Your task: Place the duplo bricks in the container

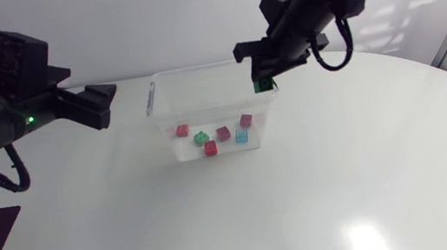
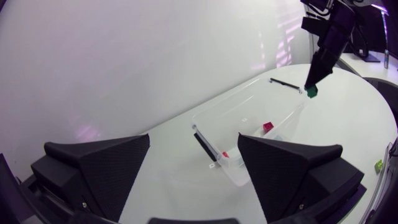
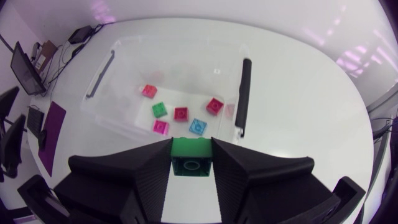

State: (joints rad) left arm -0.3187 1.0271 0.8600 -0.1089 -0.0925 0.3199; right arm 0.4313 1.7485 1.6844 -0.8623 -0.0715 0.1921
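Right gripper (image 1: 264,81) grips a green duplo brick (image 3: 191,149) over the clear container (image 1: 198,70).
Its fingers clamp the brick from both sides, above the container's right side. Six more bricks (image 1: 223,133) (red, pink, green, blue) lie inside. The left gripper (image 1: 106,102) hangs beside the container over the white bench (image 1: 369,166), fingers spread, empty.

Right tool (image 3: 191,147) clamps a green brick (image 3: 191,158) between both fingers. Clear container (image 3: 186,65) sits on tabletop (image 3: 298,93) at tool's 12 o'clock, holding six loose bricks (image 3: 181,114): pink, green, red, blue.
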